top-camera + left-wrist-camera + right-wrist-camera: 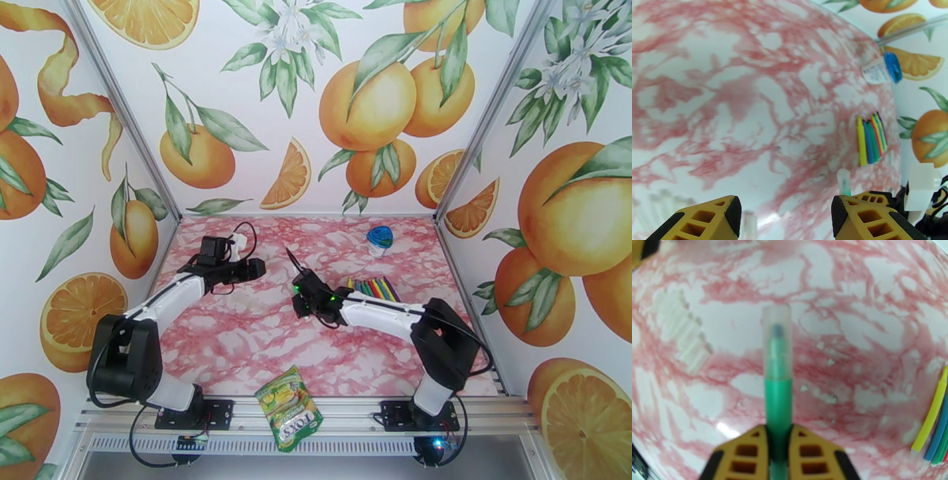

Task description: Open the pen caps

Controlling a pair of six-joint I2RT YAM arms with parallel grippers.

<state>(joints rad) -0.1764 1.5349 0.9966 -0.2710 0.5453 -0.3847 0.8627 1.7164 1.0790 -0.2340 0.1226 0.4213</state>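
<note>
Top view: the right gripper [302,278] clamps a green pen [291,260] aimed at eleven o'clock, toward the left gripper [256,270]. Spare pens [376,288] lie at its three o'clock.
Left wrist: jaws apart and empty, with the clear cap [844,180] at five o'clock.
Right wrist: the cap is on. The left gripper should pinch it and pull straight. Nothing intervenes.

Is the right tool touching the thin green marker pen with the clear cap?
Touching. The right wrist view shows the right tool closed on the thin green marker pen, with both yellow fingers pressed against its barrel.
</note>
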